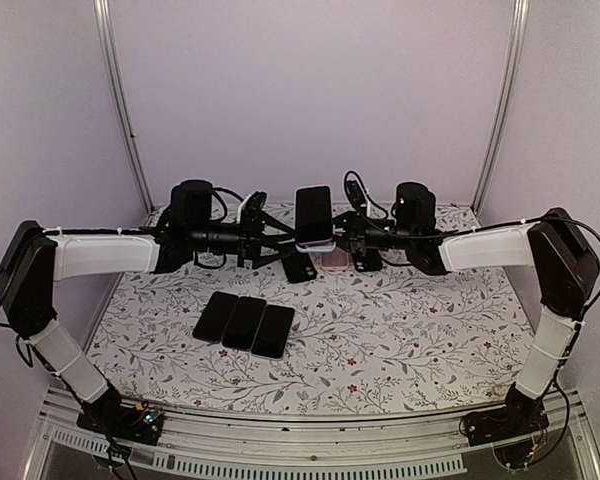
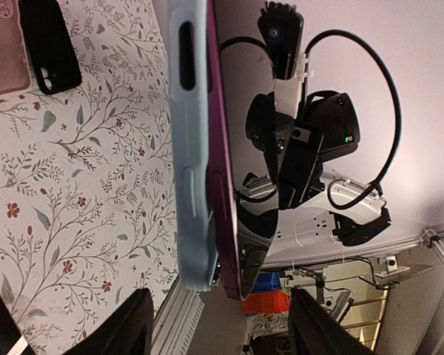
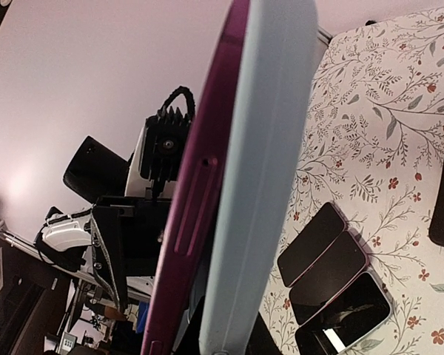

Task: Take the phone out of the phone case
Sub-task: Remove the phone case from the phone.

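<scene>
the phone (image 2: 226, 185) in its pale blue case (image 2: 189, 148) stands upright in the air above the desk (image 1: 380, 330), long axis vertical. the right hand (image 1: 342, 237) seems clenched on the case's lower end. the left hand (image 2: 222, 310) is released, fingers either side of that end, not touching.

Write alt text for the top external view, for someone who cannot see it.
A cased phone stands upright in mid-air where the left arm and right arm meet above a floral table. Three dark phones lie side by side on the table, nearer the arms' bases.
</scene>
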Robot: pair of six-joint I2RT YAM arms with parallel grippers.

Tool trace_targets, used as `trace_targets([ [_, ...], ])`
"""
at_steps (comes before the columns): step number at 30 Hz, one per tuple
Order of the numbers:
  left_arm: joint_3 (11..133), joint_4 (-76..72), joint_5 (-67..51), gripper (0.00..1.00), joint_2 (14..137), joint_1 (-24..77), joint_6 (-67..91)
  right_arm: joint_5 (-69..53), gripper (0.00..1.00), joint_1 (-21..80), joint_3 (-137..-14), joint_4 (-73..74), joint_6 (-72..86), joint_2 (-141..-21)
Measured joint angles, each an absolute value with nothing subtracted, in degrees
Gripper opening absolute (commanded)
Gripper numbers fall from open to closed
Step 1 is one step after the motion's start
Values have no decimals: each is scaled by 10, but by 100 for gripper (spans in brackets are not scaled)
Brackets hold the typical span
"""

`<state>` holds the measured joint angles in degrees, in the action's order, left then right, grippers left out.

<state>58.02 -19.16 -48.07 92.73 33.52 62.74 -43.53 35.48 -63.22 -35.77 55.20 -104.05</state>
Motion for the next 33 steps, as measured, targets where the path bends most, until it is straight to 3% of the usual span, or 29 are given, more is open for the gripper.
trace_targets([
  [20, 572, -302, -491, 65, 926, 346, 705, -432, 0, 356, -653, -386, 550, -1063],
  [33, 571, -362, -492, 51, 953, 351, 752, -417, 0, 360, -654, -386, 533, -1063],
])
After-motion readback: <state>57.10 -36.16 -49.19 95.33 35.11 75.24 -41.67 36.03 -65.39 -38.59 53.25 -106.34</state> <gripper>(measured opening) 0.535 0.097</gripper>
